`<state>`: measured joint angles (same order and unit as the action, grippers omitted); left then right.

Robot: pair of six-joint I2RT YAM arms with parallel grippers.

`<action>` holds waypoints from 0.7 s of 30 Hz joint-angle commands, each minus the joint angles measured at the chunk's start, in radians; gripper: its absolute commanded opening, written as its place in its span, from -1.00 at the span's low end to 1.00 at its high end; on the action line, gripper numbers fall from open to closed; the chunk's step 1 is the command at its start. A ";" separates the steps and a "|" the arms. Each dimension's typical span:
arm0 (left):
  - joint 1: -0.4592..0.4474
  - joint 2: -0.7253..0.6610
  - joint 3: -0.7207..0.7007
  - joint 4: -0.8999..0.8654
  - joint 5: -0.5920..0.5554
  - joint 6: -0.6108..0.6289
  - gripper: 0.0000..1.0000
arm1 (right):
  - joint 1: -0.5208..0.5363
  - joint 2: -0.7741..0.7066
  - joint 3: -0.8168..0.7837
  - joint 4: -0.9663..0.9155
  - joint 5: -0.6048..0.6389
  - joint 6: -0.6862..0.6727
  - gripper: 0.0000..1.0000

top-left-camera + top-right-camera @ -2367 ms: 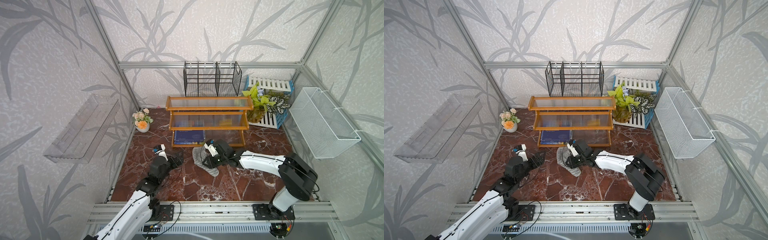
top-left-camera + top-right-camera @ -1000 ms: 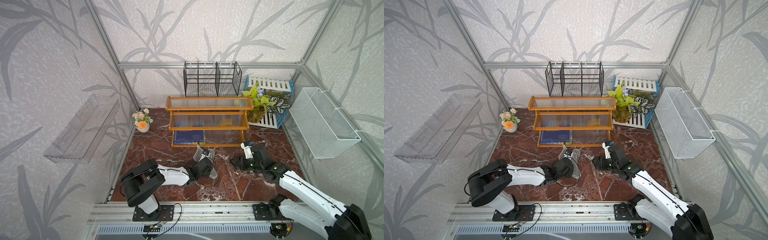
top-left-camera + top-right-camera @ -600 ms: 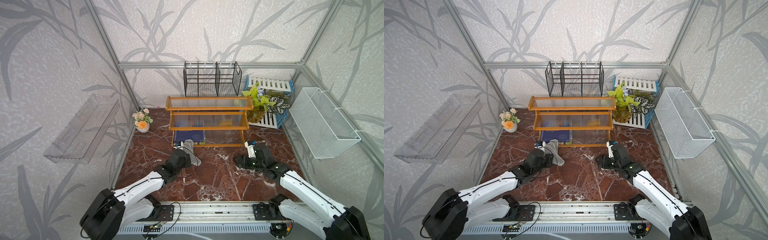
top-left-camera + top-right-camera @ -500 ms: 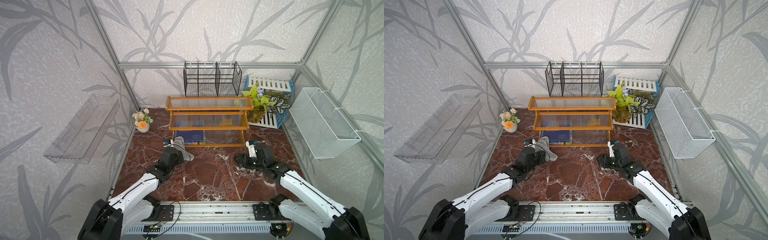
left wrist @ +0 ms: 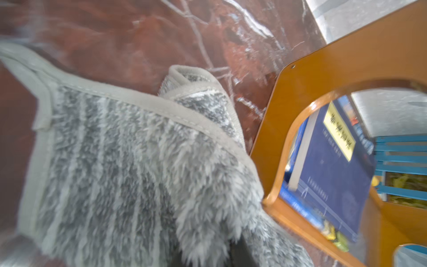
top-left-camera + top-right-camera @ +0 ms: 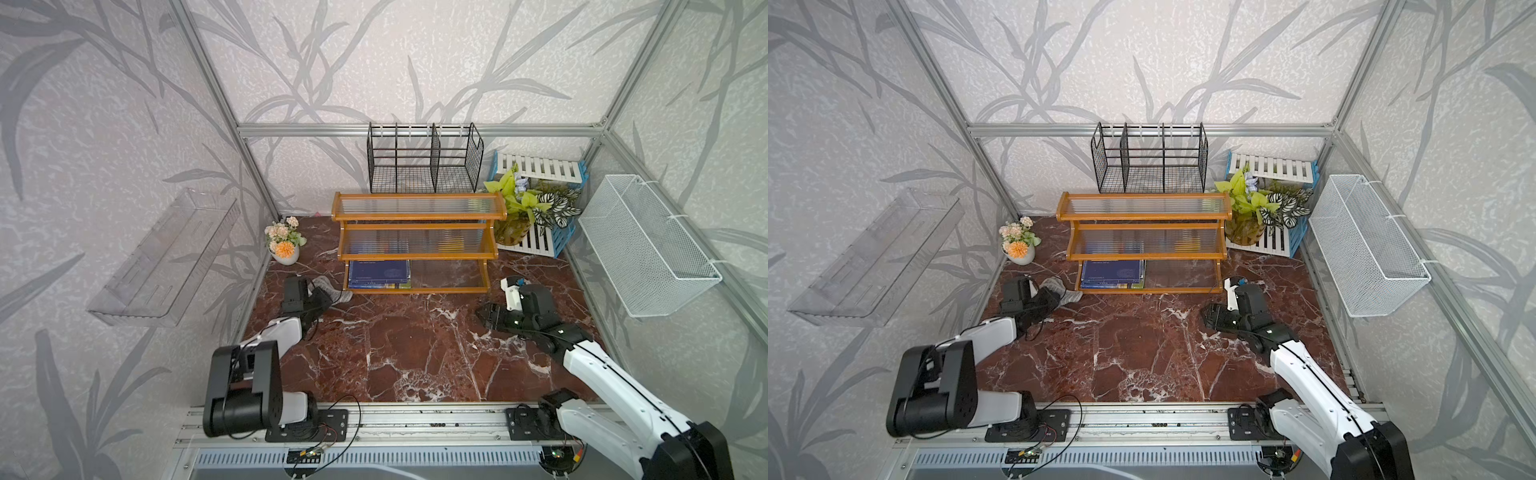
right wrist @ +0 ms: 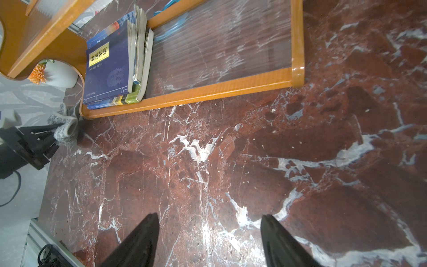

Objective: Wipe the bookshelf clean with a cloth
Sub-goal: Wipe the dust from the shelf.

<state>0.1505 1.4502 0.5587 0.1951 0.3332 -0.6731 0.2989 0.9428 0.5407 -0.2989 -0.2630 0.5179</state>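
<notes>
the left claw [image 6: 323, 296] is closed narrow on the grey cloth [image 6: 334, 288]. the cloth is down at the marble floor [image 6: 415, 345], just beside the left end of the bookshelf [image 6: 417, 217], near the lowest shelf where the books [image 6: 380, 274] lie. the right claw [image 7: 209, 216] stands wide with nothing in it, above the floor in front of the right end of the bookshelf.

Leaf-patterned walls [image 6: 374, 62] — red marble floor [image 6: 415, 345]
</notes>
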 commanded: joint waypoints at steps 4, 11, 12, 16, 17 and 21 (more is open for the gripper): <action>0.029 0.261 0.102 0.210 0.262 -0.040 -0.67 | -0.052 0.022 0.033 -0.014 -0.018 -0.032 0.49; 0.029 0.466 0.256 0.326 0.378 -0.122 -0.68 | -0.071 0.110 0.098 -0.009 -0.024 -0.038 0.49; 0.029 0.488 0.281 0.337 0.391 -0.135 -0.68 | -0.072 0.122 0.107 -0.009 -0.024 -0.040 0.49; 0.029 0.578 0.376 0.379 0.446 -0.181 -0.67 | -0.074 0.165 0.143 -0.017 -0.016 -0.048 0.49; 0.029 0.602 0.399 0.400 0.462 -0.200 -0.66 | -0.075 0.172 0.151 -0.021 -0.014 -0.048 0.49; 0.027 0.692 0.489 0.493 0.533 -0.273 -0.66 | -0.079 0.202 0.186 -0.040 -0.011 -0.058 0.49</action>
<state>0.1799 2.0937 0.9966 0.5865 0.7658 -0.8780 0.2256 1.1301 0.6846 -0.3168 -0.2737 0.4801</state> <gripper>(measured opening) 0.172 0.747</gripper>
